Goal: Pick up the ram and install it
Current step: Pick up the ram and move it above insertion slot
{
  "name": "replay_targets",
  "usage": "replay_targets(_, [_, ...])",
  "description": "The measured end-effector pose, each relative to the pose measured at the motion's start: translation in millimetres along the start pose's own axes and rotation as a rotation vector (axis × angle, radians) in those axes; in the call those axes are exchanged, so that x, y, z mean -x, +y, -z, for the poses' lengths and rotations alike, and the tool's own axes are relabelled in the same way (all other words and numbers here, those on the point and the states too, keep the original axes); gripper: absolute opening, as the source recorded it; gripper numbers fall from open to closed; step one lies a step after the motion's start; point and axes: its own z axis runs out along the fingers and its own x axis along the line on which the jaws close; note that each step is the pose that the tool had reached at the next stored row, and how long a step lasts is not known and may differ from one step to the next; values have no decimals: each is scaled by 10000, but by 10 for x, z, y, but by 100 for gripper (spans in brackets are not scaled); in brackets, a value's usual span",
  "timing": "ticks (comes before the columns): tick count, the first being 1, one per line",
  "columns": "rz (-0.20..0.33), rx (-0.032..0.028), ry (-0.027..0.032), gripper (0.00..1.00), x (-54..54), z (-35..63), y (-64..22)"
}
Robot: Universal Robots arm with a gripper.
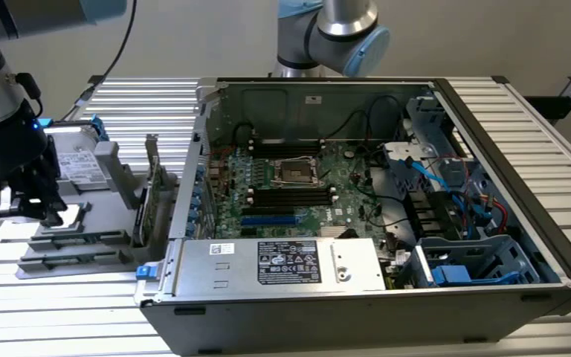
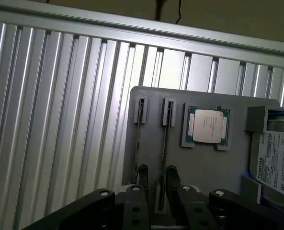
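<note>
Claw [image 2: 157,175] part-open, gripping nothing, fingers [image 2: 173,179] astride one ram [image 2: 164,139] stood edge-up in its grey holder [image 2: 153,98], both flat faces offered for pinching.

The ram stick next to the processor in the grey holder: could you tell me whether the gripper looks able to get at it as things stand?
Probably yes: the gripper hangs open right at the ram stick, which stands on edge in the holder with nothing covering it.

Claw [image 2: 157,186] spread around ram [image 2: 165,141], processor [image 2: 208,126] nearby, gray tray [image 2: 204,167]
</note>
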Motion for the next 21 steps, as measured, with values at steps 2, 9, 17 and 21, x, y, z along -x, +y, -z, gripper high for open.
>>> replay_targets(2, [2, -1, -1, 31, -1, -9, -1])
replay_targets(9, [0, -48, 8, 31, -18, -130, 0])
replay_targets(17, [-13, -156, 21, 31, -79, -273, 25])
replay_targets(21, [-14, -162, 33, 31, -152, -331, 31])
